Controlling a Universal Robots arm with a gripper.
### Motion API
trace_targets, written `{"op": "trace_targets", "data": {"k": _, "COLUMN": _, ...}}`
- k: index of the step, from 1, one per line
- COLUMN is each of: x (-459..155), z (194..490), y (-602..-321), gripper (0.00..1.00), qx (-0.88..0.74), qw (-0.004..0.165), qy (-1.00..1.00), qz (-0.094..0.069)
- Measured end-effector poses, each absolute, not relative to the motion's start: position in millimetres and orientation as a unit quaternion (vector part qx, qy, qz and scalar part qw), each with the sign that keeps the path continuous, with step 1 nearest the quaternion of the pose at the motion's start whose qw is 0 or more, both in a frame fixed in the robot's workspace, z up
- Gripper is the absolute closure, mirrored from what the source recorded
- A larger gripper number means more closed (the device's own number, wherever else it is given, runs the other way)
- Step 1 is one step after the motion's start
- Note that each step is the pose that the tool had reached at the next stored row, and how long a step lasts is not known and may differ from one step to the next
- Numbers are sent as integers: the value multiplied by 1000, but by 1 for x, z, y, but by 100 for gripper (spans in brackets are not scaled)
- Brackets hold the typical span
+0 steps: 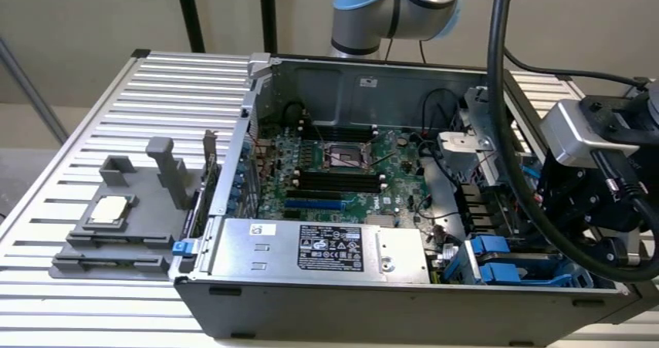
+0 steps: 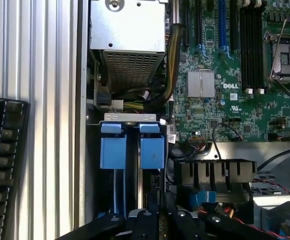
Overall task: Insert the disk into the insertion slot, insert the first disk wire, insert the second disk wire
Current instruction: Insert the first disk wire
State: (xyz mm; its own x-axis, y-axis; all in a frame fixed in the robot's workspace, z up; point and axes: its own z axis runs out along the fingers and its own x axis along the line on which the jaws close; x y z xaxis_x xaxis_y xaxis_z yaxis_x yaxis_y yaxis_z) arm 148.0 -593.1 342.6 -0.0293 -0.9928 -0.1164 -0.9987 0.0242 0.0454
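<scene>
At the near corner of the open case, on the exterior view's right, sits the slot, its two bright blue tabs side by side. The gripper hangs just over this corner, its black links close to the tabs in the wrist view. Whether it is released or grasping anything cannot be told.

Between the tabs a dark slab with a thin bright edge stands on edge and runs toward the gripper. It may be the disk seen edge-on, but its label is hidden, so that is not certain.

A thin red and black wire lies loose just beside the slot. The power supply lies along the near wall, to the exterior view's left of the slot, with the motherboard farther in. Outside the case, well to the exterior view's left, a grey stand rests on the slatted table, with a chip on it.
</scene>
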Motion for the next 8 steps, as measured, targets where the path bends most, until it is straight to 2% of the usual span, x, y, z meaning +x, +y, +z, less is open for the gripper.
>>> {"op": "trace_targets", "data": {"k": 8, "x": 148, "z": 342, "y": -593, "gripper": 84, "qx": -696, "qw": 25, "qy": 715, "qz": 56}}
